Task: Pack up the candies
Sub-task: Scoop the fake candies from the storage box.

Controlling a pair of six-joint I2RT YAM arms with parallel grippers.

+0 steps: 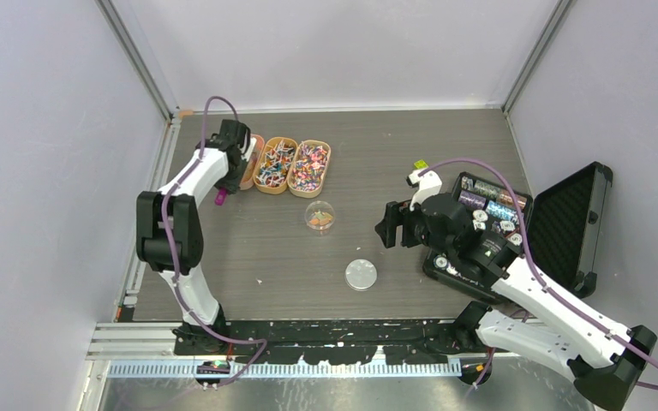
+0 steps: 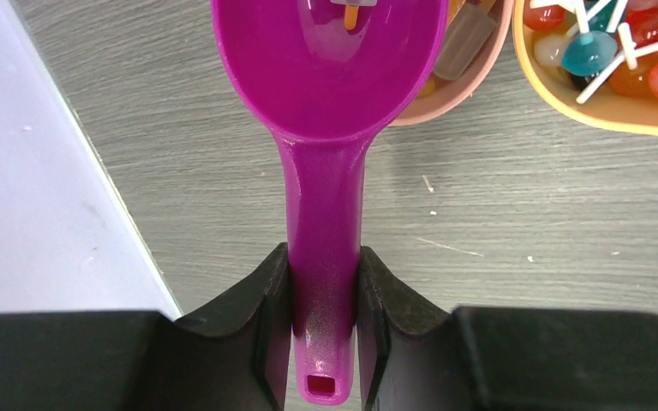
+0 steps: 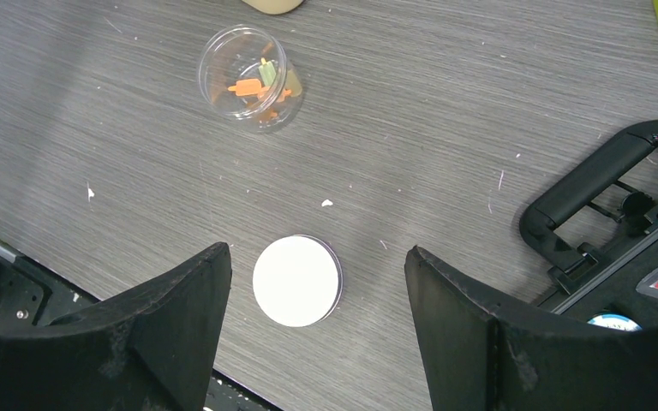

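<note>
A grey wood-grain tabletop (image 1: pixel 394 154) sits boxed in by pale lilac walls (image 1: pixel 43 128) on three sides, with metal posts in the far corners. At the right edge lies an open black case (image 1: pixel 570 218), its lid swung out to the right.

Three oval trays (image 1: pixel 276 165) stand side by side near the far-left corner, their long axes running far to near. The candies (image 1: pixel 308 164) fill them in a mixed heap, with sticks pointing every way. A few more orange ones lie in the clear jar (image 1: pixel 320 216) near the middle of the tabletop.

The right gripper (image 3: pixel 315 253) hangs above the tabletop beside the case with its fingers spread wide around nothing. The white lid (image 3: pixel 296 281) lies flat below, towards the near edge.

The left gripper (image 2: pixel 324 282) pinches the handle of a magenta scoop (image 2: pixel 326 171). The scoop's bowl points away from the gripper, over the rim of the leftmost tray.

A yellow-green brick (image 1: pixel 420 164) lies just beyond the case
</note>
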